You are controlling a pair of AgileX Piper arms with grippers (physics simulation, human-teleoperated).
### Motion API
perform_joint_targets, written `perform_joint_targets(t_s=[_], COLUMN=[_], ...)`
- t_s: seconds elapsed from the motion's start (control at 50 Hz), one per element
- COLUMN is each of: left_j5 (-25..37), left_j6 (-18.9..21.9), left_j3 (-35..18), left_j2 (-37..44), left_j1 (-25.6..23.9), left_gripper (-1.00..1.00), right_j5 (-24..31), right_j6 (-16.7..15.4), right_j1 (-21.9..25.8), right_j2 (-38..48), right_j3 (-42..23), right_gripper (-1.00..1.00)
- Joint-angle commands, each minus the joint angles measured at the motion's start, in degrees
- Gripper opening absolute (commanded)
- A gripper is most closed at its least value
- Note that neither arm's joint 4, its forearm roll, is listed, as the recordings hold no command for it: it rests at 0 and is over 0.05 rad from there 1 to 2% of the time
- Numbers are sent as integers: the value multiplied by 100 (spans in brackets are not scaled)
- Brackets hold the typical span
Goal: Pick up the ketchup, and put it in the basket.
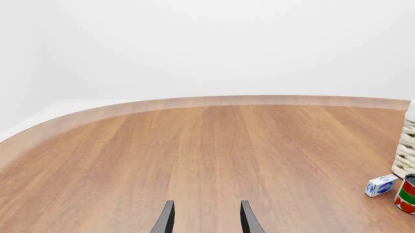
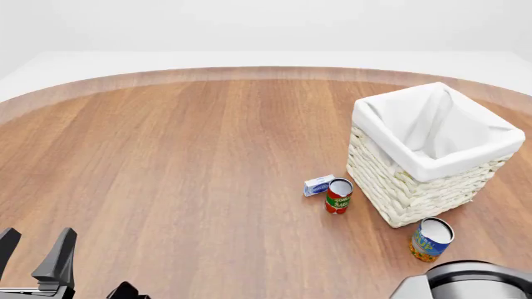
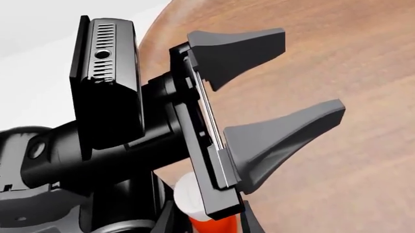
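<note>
Wood table (image 2: 166,156): red can (image 2: 338,195), orange can (image 2: 430,240), box (image 2: 318,185) beside basket (image 2: 399,187); left fingers (image 1: 164,221) released, right fingers (image 3: 253,224) open near ketchup (image 3: 211,225).

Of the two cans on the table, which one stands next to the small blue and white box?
The red and green can, left of the basket. The box sits right beside it. The orange can stands alone, nearer the camera.

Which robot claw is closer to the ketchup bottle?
Right. The ketchup bottle sits just below the right gripper's fingers, which are open. The left gripper is open, holds nothing, and is clear of the bottle.
</note>
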Motion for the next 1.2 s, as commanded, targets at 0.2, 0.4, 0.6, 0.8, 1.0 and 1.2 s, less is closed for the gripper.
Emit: perform_joint_targets(t_s=[0.2, 0.4, 0.6, 0.8, 1.0, 1.2], left_j5=[0, 0, 0, 0, 0, 0], left_j6=[0, 0, 0, 0, 0, 0], left_j3=[0, 0, 0, 0, 0, 0], left_j2=[0, 0, 0, 0, 0, 0], left_j1=[0, 0, 0, 0, 0, 0], left_gripper=[100, 100, 100, 100, 100, 100], right_j5=[-31, -28, -38, -28, -9, 24], right_j6=[-42, -22, -7, 8, -3, 17], right_j1=[-37, -44, -51, -49, -57, -98], right_j2=[40, 44, 24, -70, -188, -339], right_j3=[-18, -16, 3, 39, 78, 134], right_gripper=[100, -100, -100, -100, -100, -100])
